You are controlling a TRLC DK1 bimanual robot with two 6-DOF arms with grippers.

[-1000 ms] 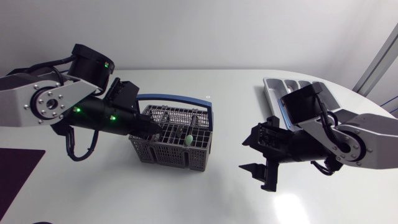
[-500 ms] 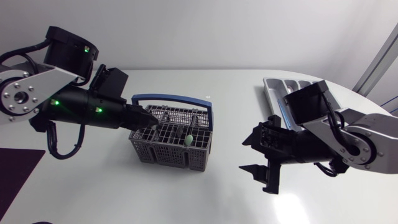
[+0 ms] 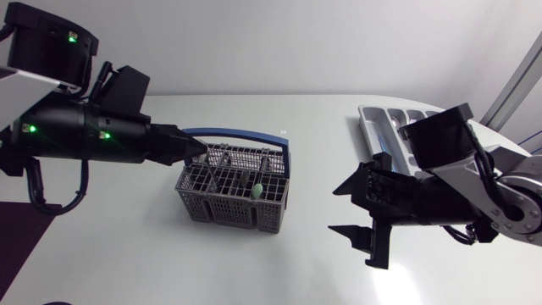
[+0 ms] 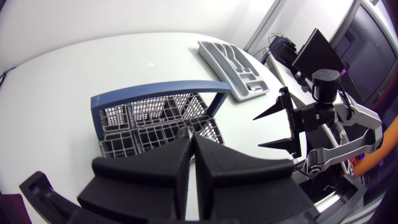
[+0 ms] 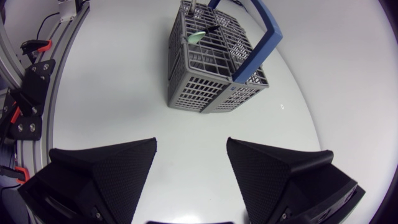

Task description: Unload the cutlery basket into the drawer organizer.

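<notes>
The grey cutlery basket with a blue handle stands at the table's middle. A green-handled utensil pokes out of one right-hand compartment, and shows in the right wrist view as the same green utensil. My left gripper is shut, its tip over the basket's rear left corner, a thin utensil held between its fingers. In the left wrist view the shut gripper hangs above the basket. My right gripper stands open to the right of the basket, empty. The grey drawer organizer lies at the back right.
From the right wrist view the open gripper faces the basket across bare white table. The organizer lies beyond the basket in the left wrist view, with my right gripper beside it. A dark mat covers the left edge.
My left arm has risen and swung back to the left, its shut tip staying over the basket's rear left. The right arm has drifted slightly higher, still open.
</notes>
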